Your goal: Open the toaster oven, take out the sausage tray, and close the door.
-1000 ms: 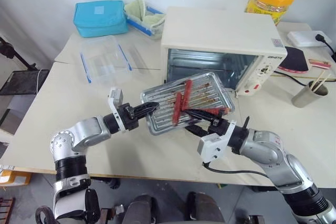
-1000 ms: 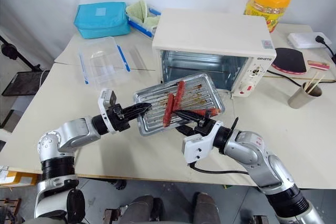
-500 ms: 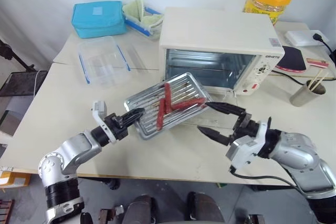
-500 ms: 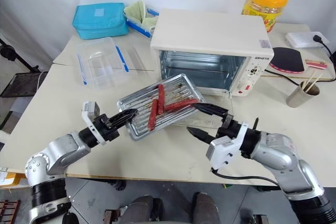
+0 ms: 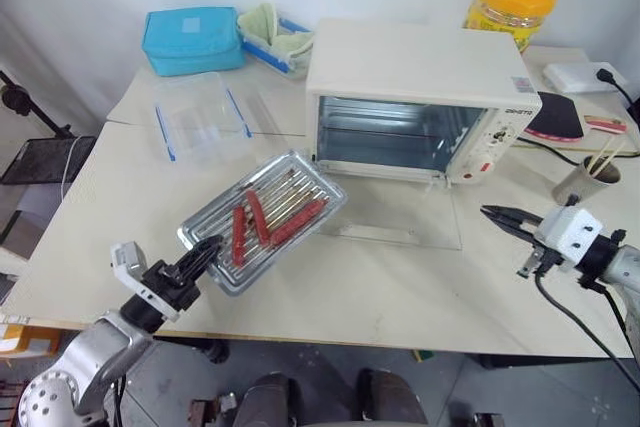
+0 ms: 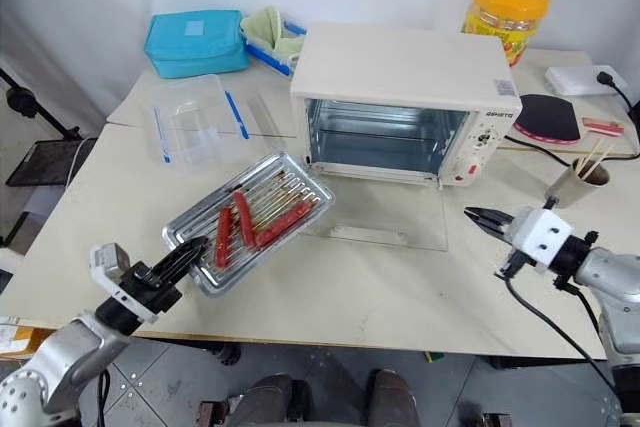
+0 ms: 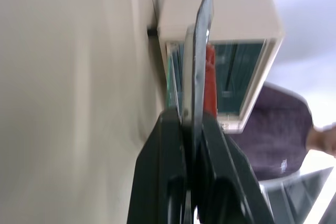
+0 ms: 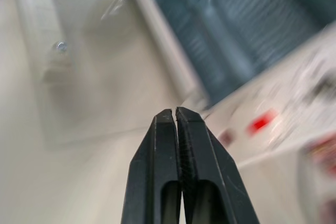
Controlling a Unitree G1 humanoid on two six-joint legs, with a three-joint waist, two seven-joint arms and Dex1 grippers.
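Observation:
The cream-white toaster oven [image 5: 420,62] stands at the back middle of the table. Its glass door [image 5: 395,212] lies open flat in front of it, and the cavity [image 8: 226,40] looks bare. The silver sausage tray [image 5: 290,192] with three red sausages [image 5: 262,219] is left of the door, near the table's front. My left gripper [image 5: 205,252] is shut on the tray's near corner; the left wrist view shows the tray's rim [image 7: 198,66] edge-on between the fingers [image 7: 163,177]. My right gripper [image 5: 497,214] is shut and holds nothing, off to the right of the door.
A clear container with blue clips [image 5: 200,117] and a blue pouch [image 5: 190,37] sit at the back left. A yellow-lidded jar [image 5: 510,2], a paddle [image 5: 555,112] and a cup of chopsticks [image 5: 585,179] are on the right. A person in purple [image 7: 273,140] stands off to the side of the table.
The right gripper let go of the tray, swung away to the right and shut. The left gripper drew the tray left and toward the table's front edge.

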